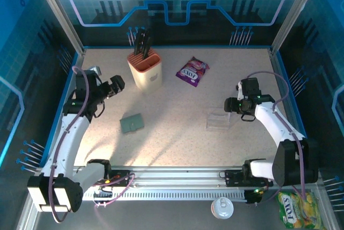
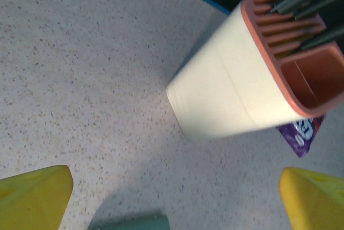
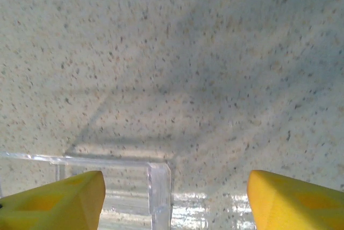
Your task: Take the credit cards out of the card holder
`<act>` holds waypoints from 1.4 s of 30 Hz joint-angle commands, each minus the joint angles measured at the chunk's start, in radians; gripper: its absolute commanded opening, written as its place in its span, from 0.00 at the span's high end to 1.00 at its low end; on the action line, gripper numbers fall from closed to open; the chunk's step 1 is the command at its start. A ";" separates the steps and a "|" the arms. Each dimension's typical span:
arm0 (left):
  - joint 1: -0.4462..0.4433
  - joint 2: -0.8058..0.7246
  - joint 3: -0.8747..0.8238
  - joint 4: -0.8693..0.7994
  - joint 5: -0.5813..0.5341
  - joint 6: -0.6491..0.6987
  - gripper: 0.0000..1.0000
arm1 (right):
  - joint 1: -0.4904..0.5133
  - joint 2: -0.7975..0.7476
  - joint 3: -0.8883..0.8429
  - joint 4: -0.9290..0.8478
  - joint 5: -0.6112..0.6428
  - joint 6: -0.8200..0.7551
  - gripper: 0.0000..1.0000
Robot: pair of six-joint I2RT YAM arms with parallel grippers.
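1. Our left gripper [image 2: 174,203] hangs empty with its fingers spread wide, just left of the knife block [image 2: 236,95].
2. Our right gripper [image 3: 172,203] is also spread and empty, beside the clear acrylic stand [image 3: 156,187] on the right.
3. The card holder [image 1: 132,123] lies flat nearer us than the left gripper, and neither claw touches it.
4. We judge the task barely begun: the credit cards are not yet drawn out, and the holder must be grasped first.

The purple snack packet [image 1: 192,71], far on the surface and right of the knife block [image 1: 146,70], carries white brand lettering that looks like "JOXY" but is too small to be sure. The yellow-green packet [image 1: 294,209] at the near right edge bears similar lettering. In the left wrist view the purple packet's letters are blurred and cut off.
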 commanded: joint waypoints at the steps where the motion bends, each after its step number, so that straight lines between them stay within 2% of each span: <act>1: 0.000 0.014 0.060 -0.135 0.070 0.101 0.01 | 0.017 0.016 0.028 -0.074 -0.032 0.015 0.35; 5: 0.006 0.023 0.022 -0.101 0.040 0.147 0.01 | 0.022 0.055 0.042 -0.084 -0.028 0.043 0.48; 12: 0.017 0.003 -0.019 -0.083 0.033 0.167 0.01 | 0.045 0.080 0.061 -0.082 -0.030 0.058 0.65; 21: 0.023 -0.014 -0.037 -0.039 0.044 0.158 0.01 | 0.061 0.106 0.073 -0.073 -0.021 0.053 0.74; 24: 0.023 -0.013 -0.041 -0.031 0.059 0.152 0.01 | 0.070 0.128 0.075 -0.069 -0.022 0.050 0.81; 28: 0.023 -0.008 -0.039 -0.020 0.083 0.148 0.01 | 0.079 0.144 0.068 -0.068 -0.012 0.059 0.84; 42: 0.025 -0.002 -0.046 -0.008 0.088 0.139 0.01 | 0.108 0.168 0.075 -0.062 0.026 0.065 0.90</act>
